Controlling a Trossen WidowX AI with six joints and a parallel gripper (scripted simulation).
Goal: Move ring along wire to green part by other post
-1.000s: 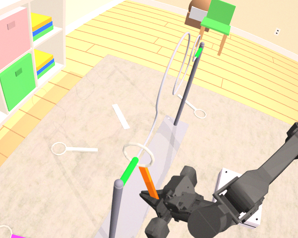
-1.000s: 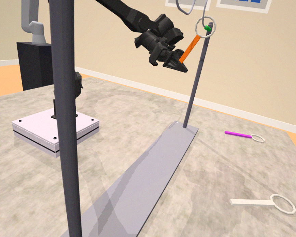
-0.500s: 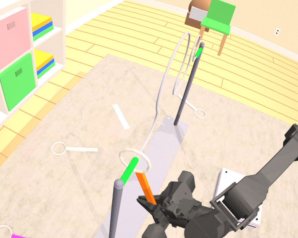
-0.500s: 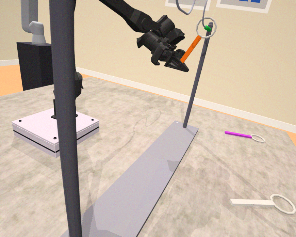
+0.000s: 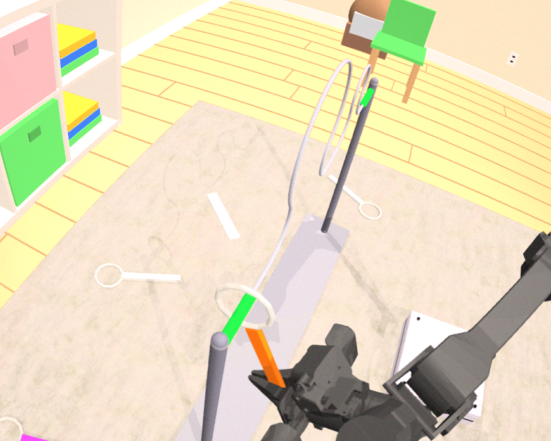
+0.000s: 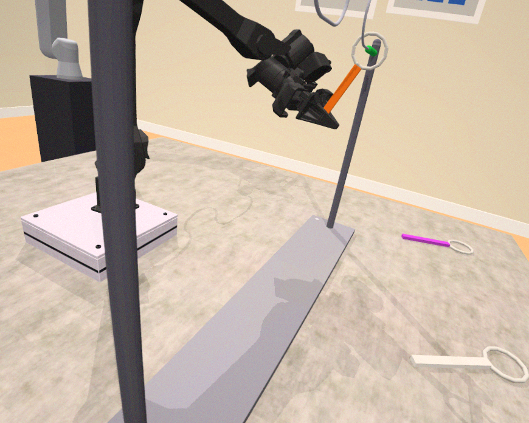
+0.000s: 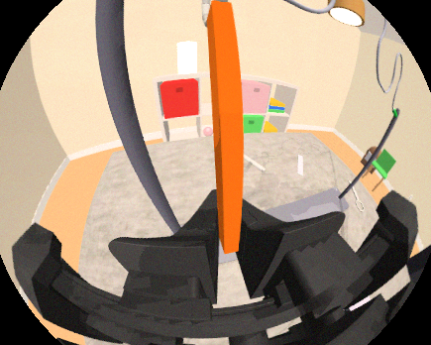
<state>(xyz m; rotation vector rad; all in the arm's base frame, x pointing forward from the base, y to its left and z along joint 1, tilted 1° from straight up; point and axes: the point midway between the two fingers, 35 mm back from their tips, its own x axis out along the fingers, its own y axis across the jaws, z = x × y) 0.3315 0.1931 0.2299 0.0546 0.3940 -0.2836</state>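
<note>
The ring point(image 5: 270, 310) point(image 6: 385, 50) is around the inner end of the green part point(image 5: 240, 315) point(image 6: 370, 50) by the near post point(image 5: 214, 389) of the top view. No contact between ring and wire is plain. The orange handle point(image 5: 265, 358) point(image 6: 343, 89) point(image 7: 228, 129) slants down from the ring. My gripper point(image 5: 252, 376) point(image 6: 331, 113) point(image 7: 219, 194) is shut on its lower end, beside and below the wire. The thin grey wire point(image 5: 290, 194) loops away to the other green part point(image 5: 367, 97) point(image 7: 395, 113) at the far post point(image 5: 344, 166). The ring is mostly out of the wrist view.
The posts stand on a grey base plate point(image 5: 313, 265) point(image 6: 255, 295). White ring-shaped pieces point(image 5: 150, 276) point(image 6: 452, 361), a white bar point(image 5: 223, 215) and a magenta-handled ring point(image 6: 424, 240) lie around it. The arm's white base point(image 6: 64, 227) is beside the plate.
</note>
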